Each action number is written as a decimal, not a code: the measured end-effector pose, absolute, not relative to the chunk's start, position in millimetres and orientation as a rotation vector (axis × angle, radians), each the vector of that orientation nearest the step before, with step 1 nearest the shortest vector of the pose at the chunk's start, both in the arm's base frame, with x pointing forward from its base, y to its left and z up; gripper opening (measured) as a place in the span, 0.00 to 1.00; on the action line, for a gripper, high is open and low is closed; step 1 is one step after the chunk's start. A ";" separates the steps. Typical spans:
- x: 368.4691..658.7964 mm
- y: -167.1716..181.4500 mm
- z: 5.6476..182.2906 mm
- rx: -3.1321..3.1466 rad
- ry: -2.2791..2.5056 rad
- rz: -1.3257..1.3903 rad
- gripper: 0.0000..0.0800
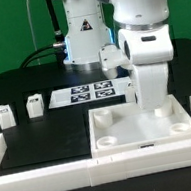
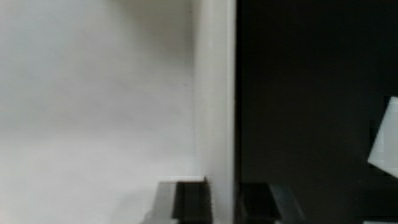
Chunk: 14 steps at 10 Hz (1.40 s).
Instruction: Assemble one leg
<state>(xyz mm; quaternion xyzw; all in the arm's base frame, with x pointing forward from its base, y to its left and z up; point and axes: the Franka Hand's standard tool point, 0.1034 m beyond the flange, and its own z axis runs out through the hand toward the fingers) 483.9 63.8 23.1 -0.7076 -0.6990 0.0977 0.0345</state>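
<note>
Two small white legs (image 1: pixel 4 115) (image 1: pixel 33 105) with black tags stand on the black table at the exterior view's left, far from the arm. The large white square panel (image 1: pixel 122 140) with round corner sockets lies in front. My gripper (image 1: pixel 152 102) is down at the panel's far edge, its fingertips hidden by the hand. In the wrist view my gripper (image 2: pixel 224 188) has a dark finger (image 2: pixel 189 202) over the panel (image 2: pixel 98 100). The other finger is over the black table. The panel's edge fills the narrow gap between them, so the gripper looks shut on it.
The marker board (image 1: pixel 88 92) lies behind the panel. White rails (image 1: pixel 47 178) run along the table's front and sides. The robot base (image 1: pixel 81 35) stands at the back. A white shape (image 2: pixel 384 140) shows at the wrist view's border; I cannot tell what it is.
</note>
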 end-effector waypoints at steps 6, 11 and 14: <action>489.3 70.4 23.3 -2.164 -2.158 0.295 0.08; 493.7 83.1 23.9 -2.113 -2.200 0.287 0.08; 492.9 80.5 23.5 -2.116 -2.193 0.293 0.19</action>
